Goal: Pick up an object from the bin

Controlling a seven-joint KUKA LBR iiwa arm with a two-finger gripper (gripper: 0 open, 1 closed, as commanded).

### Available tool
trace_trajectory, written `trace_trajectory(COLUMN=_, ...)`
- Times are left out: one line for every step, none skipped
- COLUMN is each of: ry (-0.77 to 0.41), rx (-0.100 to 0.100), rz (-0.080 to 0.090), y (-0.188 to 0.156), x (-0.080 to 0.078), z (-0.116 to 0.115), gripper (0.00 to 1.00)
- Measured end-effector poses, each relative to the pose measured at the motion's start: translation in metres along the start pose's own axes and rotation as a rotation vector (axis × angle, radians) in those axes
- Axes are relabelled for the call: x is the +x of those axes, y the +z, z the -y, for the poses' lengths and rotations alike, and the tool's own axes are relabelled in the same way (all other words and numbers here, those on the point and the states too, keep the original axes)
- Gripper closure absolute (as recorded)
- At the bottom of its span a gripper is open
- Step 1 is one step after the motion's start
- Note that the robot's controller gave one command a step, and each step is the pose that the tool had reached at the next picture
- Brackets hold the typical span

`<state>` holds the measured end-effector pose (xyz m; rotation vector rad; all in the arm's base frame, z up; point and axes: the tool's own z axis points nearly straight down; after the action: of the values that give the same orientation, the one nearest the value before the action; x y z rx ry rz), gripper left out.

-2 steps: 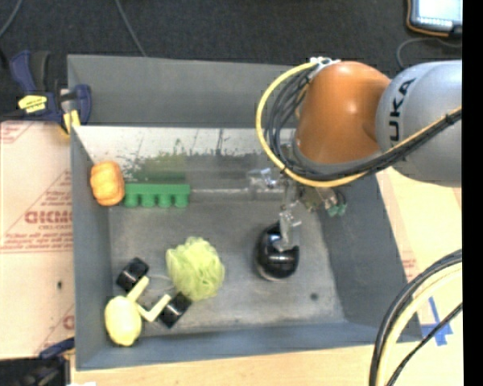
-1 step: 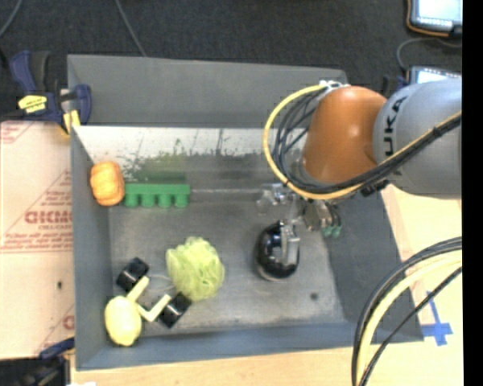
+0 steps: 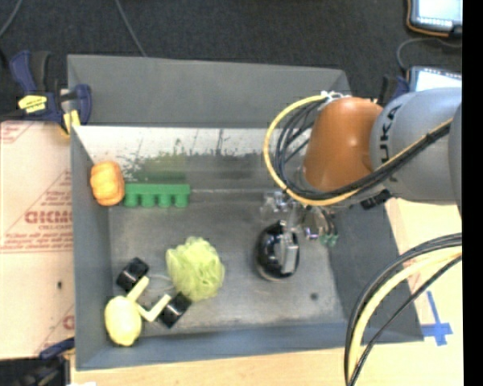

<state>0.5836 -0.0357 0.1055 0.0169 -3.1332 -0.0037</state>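
My gripper (image 3: pixel 285 256) is low in the right half of the bin, hanging under the orange wrist cover. It is right up against a small black glossy rounded thing (image 3: pixel 267 253) that lies on the bin floor, and the gripper's metal end covers that thing's right side. A shaggy yellow-green ball (image 3: pixel 196 268) rests on the floor to the left of them, well apart from the gripper.
A green studded block (image 3: pixel 155 195) and an orange-yellow fruit-like piece (image 3: pixel 106 183) lie along the back wall at the left. In the front left corner is a yellow and white toy with black wheels (image 3: pixel 138 302). The arm and its cables hang above the bin's right side.
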Motion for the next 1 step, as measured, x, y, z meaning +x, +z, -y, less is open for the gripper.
trace_trajectory(ry=-0.293, rx=-0.003, rz=0.001, y=0.0078, x=-0.0017, z=-0.0049, gripper=0.00)
